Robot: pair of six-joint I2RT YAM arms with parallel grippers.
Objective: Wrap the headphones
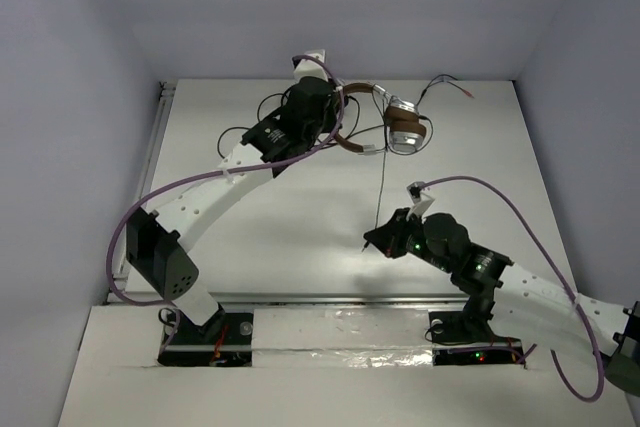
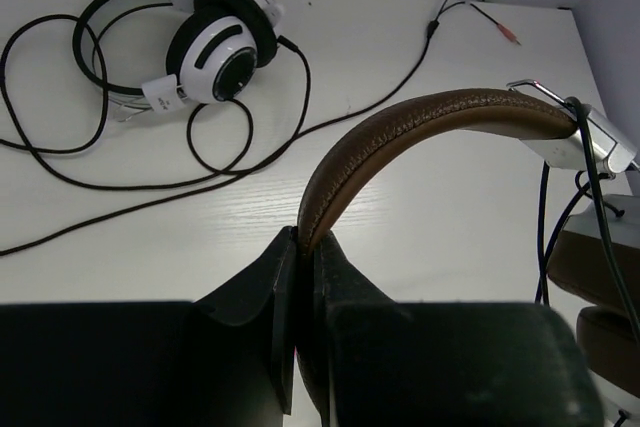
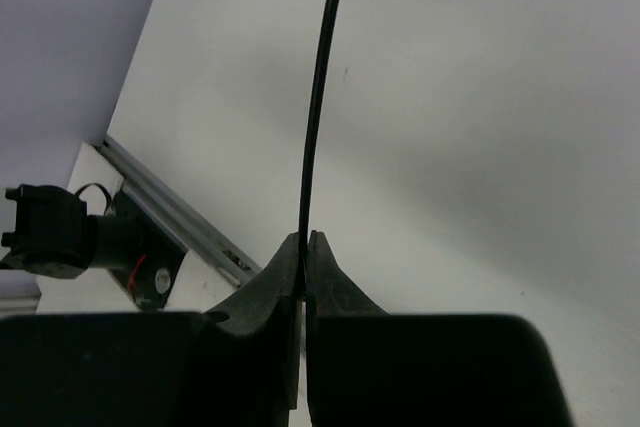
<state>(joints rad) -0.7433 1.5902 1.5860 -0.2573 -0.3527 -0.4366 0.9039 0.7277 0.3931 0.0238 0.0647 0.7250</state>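
Note:
The headphones have a brown leather headband (image 2: 400, 132) and brown and silver earcups (image 1: 405, 127). My left gripper (image 2: 306, 242) is shut on the headband and holds them at the back of the table (image 1: 300, 197); in the top view it (image 1: 335, 122) sits just left of the earcups. Their thin black cable (image 1: 380, 187) runs taut from the earcups towards me. My right gripper (image 3: 308, 242) is shut on that cable (image 3: 318, 97); in the top view it (image 1: 372, 240) is at mid table, holding the cable's lower end.
White-and-black headphones (image 2: 215, 47) with a long looping black cable (image 2: 60, 162) lie at the back left, partly under my left arm in the top view. A cable plug end (image 1: 462, 90) lies at the back right. A metal rail (image 3: 170, 217) runs along the table's near edge.

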